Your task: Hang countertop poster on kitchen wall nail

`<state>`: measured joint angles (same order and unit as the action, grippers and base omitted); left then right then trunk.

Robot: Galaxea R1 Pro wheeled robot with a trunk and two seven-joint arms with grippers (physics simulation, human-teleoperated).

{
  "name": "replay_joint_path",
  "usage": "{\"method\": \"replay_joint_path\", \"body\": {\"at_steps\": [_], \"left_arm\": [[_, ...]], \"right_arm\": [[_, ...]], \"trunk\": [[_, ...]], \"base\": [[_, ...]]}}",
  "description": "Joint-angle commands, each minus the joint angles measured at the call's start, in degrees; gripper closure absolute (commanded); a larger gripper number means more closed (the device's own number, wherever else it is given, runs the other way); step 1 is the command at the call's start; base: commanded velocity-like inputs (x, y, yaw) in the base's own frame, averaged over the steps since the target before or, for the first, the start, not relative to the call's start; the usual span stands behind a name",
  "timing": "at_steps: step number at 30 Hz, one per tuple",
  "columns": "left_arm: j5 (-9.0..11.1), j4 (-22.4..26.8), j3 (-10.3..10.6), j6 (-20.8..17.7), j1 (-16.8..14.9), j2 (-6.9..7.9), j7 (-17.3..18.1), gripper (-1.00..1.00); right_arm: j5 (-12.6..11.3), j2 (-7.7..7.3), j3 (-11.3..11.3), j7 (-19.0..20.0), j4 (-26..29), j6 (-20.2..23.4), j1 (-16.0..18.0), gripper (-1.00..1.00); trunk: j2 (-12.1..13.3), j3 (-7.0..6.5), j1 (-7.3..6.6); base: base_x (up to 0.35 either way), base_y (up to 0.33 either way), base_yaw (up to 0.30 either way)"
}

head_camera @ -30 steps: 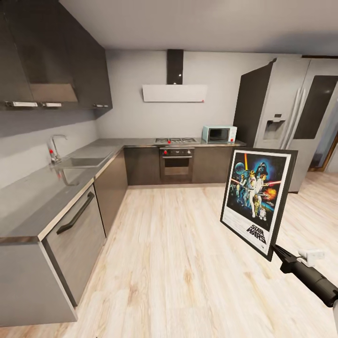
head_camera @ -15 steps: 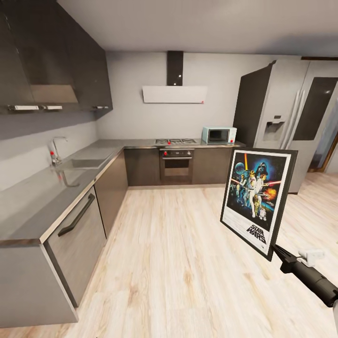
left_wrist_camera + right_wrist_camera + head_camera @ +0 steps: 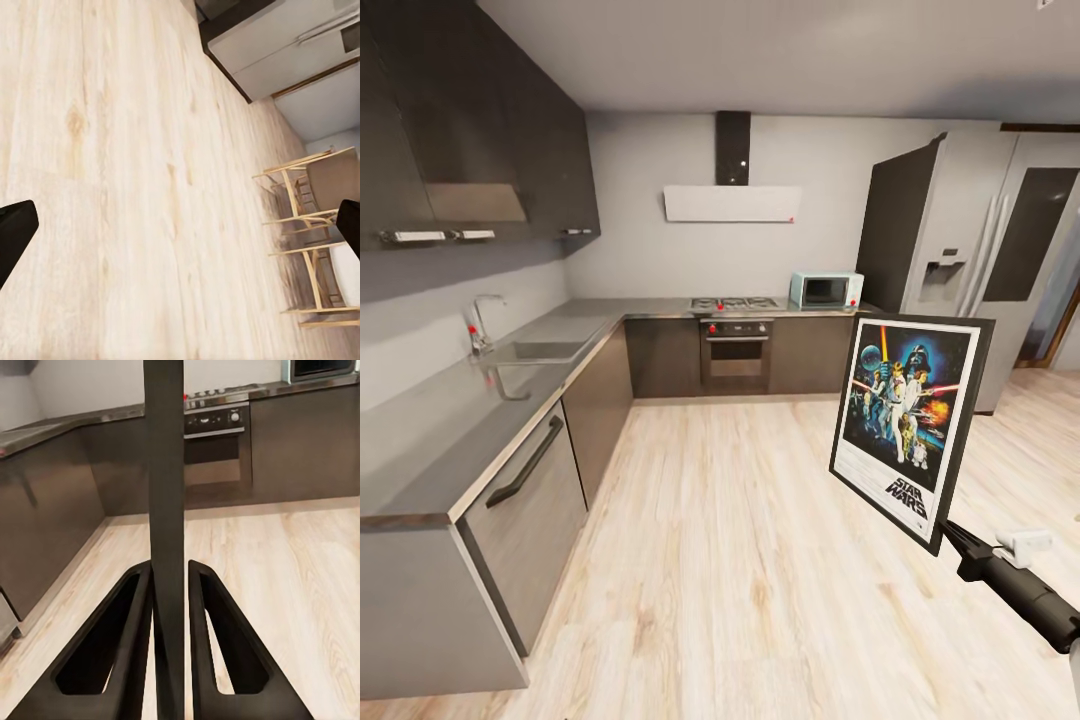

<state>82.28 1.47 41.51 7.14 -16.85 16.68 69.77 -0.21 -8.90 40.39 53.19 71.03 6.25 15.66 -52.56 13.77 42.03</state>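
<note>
Pale wood planks covered the kitchen floor (image 3: 760, 560), with an L-shaped dark grey counter (image 3: 440, 420) running along the left and back walls, a sink (image 3: 540, 350) set into it. An oven (image 3: 736, 352) sat in the back run under a white hood (image 3: 731, 203); a fridge (image 3: 960, 250) stood to the right.

Directly above the right gripper (image 3: 950, 535) rose the poster (image 3: 908, 422), upright, artwork facing the camera, well apart from the counter. In the wrist view the right gripper (image 3: 170, 585) was clenched on the poster's (image 3: 165, 472) side edge near the lower corner, one finger against each face.

The left gripper (image 3: 180, 232) was released, fingers spread wide over floor (image 3: 112, 187), with wooden chairs (image 3: 307, 225) beyond.
</note>
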Motion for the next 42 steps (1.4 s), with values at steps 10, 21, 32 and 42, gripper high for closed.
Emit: {"method": "replay_joint_path", "body": {"at_steps": [10,21,32,42], "left_arm": [[0.33,0.02,0.5,0.59,-0.03,0.02,0.02,-1.0],[0.34,0.02,0.5,0.59,-0.03,0.02,0.02,-1.0],[0.33,0.02,0.5,0.59,-0.03,0.02,0.02,-1.0],[0.34,0.02,0.5,0.59,-0.03,0.02,0.02,-1.0]], "right_arm": [[-0.14,0.02,0.13,0.42,0.07,0.69,0.07,1.0],[-0.14,0.02,0.13,0.42,0.07,0.69,0.07,1.0],[-0.14,0.02,0.13,0.42,0.07,0.69,0.07,1.0],[-0.14,0.02,0.13,0.43,0.14,0.69,0.07,1.0]], "trunk": [[3.97,-1.72,-2.19],[8.38,-3.7,-4.61],[12.79,-5.67,-7.03],[16.8,-7.47,-9.22]], "base": [[0.0,0.0,0.0],[0.0,0.0,0.0],[0.0,0.0,0.0],[0.0,0.0,0.0]]}}
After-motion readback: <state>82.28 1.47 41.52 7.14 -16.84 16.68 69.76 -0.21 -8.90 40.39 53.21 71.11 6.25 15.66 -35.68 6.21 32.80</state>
